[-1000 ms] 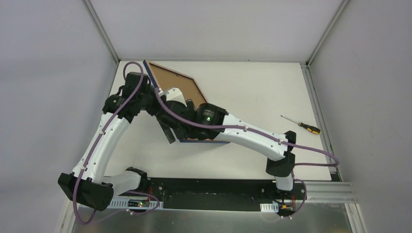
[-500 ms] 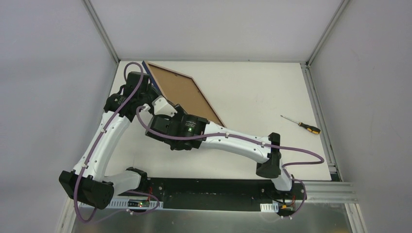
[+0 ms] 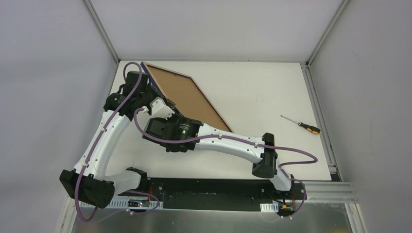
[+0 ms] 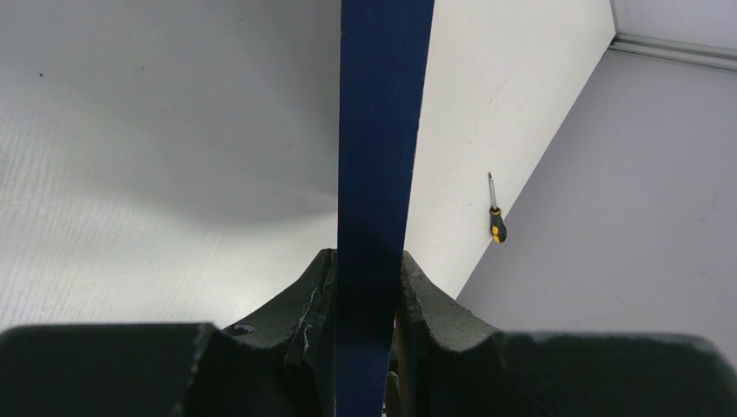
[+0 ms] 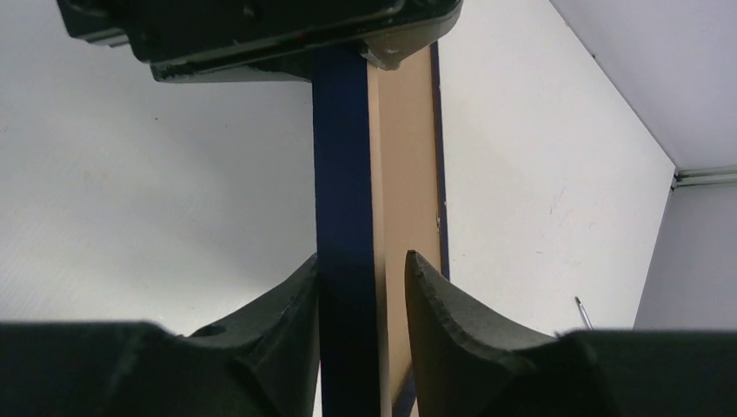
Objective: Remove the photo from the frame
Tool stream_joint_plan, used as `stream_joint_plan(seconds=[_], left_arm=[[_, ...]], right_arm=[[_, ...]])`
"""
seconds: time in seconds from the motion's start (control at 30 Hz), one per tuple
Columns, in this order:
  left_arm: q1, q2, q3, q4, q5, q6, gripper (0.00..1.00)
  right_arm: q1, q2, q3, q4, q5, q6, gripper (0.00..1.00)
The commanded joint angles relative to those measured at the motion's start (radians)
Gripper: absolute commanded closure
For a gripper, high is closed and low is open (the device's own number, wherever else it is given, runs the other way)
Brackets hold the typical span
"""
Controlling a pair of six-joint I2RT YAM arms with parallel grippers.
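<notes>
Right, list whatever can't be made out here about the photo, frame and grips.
Photo: seen nowhere; the top view shows only the frame's brown back, the left wrist view only its edge, the right one its edge and part of the back.
Right jaws: the right wrist view shows them astride the frame's edge; actual contact is unclear.
Both jaws, top view: hidden under the left arm and right arm.
Screwdriver: in the right wrist view, mostly cut off by a finger.

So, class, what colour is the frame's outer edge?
Dark blue; the frame edge shows best in the left wrist view.

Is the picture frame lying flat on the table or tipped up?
Tipped up. The frame leans with its brown back showing, and the left gripper pinches its blue edge, lifted off the table at that corner.
</notes>
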Motion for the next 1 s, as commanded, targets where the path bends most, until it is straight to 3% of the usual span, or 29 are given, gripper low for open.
stream_joint_plan(seconds=[0.0, 0.07, 0.17, 0.33, 0.43, 0.6, 0.7, 0.83, 0.97], left_arm=[[-0.002, 0.016, 0.030, -0.086, 0.036, -0.048, 1.00], [-0.002, 0.009, 0.025, -0.086, 0.031, -0.050, 1.00], [0.000, 0.001, 0.022, -0.088, 0.018, -0.044, 1.00], [0.003, -0.002, 0.033, -0.093, 0.014, -0.027, 0.98], [0.014, -0.018, 0.054, -0.099, -0.021, -0.006, 0.64], [0.064, -0.044, 0.172, -0.150, -0.107, 0.089, 0.19], [0.089, -0.043, 0.288, -0.241, -0.194, 0.153, 0.09], [0.097, -0.052, 0.431, -0.376, -0.365, 0.193, 0.04], [0.095, -0.108, 0.481, -0.440, -0.490, 0.186, 0.01]], right_arm=[[0.004, 0.026, -0.025, 0.013, 0.055, -0.057, 0.61], [0.004, 0.019, -0.044, 0.018, 0.059, -0.057, 0.67], [0.005, 0.001, -0.073, 0.045, 0.056, -0.065, 0.97], [0.014, -0.057, -0.115, 0.108, 0.066, -0.127, 1.00], [0.021, -0.107, -0.131, 0.152, 0.039, -0.135, 1.00], [0.014, -0.162, -0.145, 0.155, -0.039, -0.115, 1.00], [0.001, -0.178, -0.123, 0.119, -0.095, -0.093, 1.00], [-0.013, -0.171, -0.029, 0.044, -0.150, -0.051, 1.00], [-0.050, -0.191, 0.041, 0.004, -0.266, 0.034, 1.00]])
